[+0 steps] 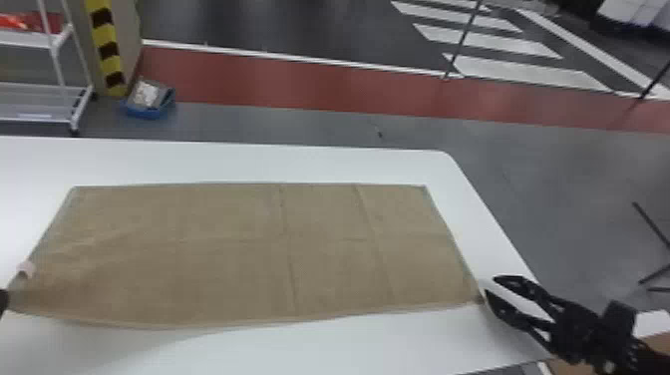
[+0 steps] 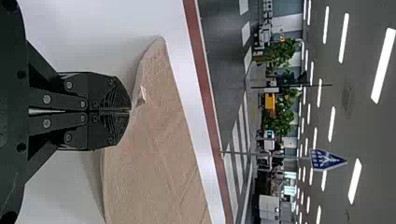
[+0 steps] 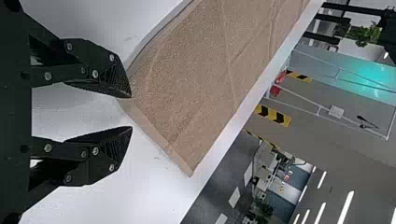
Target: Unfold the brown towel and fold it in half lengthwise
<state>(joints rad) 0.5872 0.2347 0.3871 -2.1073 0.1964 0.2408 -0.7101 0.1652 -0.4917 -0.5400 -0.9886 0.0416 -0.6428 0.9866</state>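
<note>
Have brown towel (image 1: 224, 249) spread over white counter (image 1: 309, 354), creased; apparently past unfolding, with lengthwise fold yet to make. Pinch near-left corner in left end effector (image 2: 130, 110); close right end effector (image 3: 132, 112) at near-right corner. See blue bin (image 1: 144, 112), white rack (image 1: 30, 90) beyond counter, away from fold.

Site type: lg. indoor hall, prob. industrial or test area w/ mock-road layout; exact use can't be told. Ahead of R gripper (image 1: 491, 285): gray floor (image 1: 573, 199), then red lane (image 1: 299, 82), then crosswalk (image 1: 523, 72), white stripes on dk. surface. Far ahead of L gripper (image 1: 3, 301): white rack (image 1: 25, 38) & column (image 1: 128, 35) w/ yel./blk. hazard bands. L wrist view, well beyond L gripper: plants (image 2: 282, 49), blue sign (image 2: 327, 159) on pole. High above grippers: rows of strip lights (image 2: 384, 65), gray ceiling (image 2: 359, 121).
</note>
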